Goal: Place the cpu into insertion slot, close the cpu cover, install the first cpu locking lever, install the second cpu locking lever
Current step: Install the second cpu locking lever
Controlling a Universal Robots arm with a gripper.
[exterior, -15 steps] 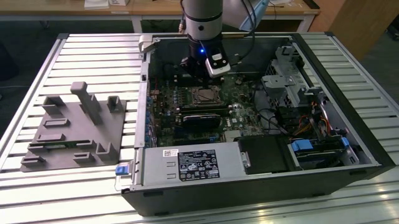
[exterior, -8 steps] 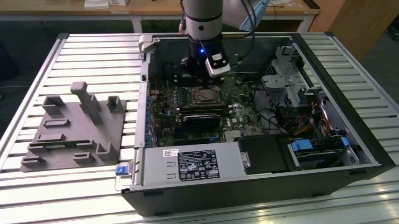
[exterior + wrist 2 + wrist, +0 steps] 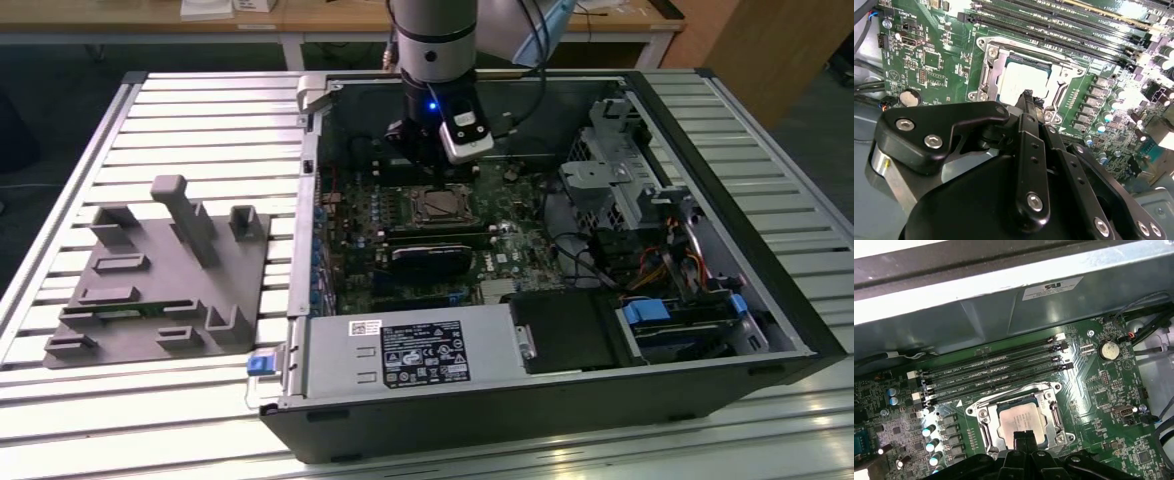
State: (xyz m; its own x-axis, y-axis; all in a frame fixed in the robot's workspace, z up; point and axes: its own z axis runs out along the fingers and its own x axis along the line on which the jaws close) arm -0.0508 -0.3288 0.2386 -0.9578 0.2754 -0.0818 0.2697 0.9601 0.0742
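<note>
The cpu (image 3: 1019, 421) lies flat in the insertion slot (image 3: 438, 207) on the green motherboard, its silver-grey top showing in both wrist views (image 3: 1021, 80). The cpu cover (image 3: 1052, 410), a silvery frame with a square window, lies down around the chip (image 3: 990, 67). My gripper (image 3: 1024, 439) hangs just above the socket's edge, fingers pressed together with nothing between them. In the second wrist view its fingertips (image 3: 1027, 96) end over the rim of the chip. The exterior view has the gripper (image 3: 424, 165) inside the open computer case, a little behind the socket.
Long black memory slots (image 3: 994, 369) run beside the socket. A black module (image 3: 430, 258) and the labelled power-supply box (image 3: 416, 353) sit nearer the case front. A drive cage (image 3: 617, 170) and cables fill the exterior view's right. A grey fixture (image 3: 160, 285) stands outside the case.
</note>
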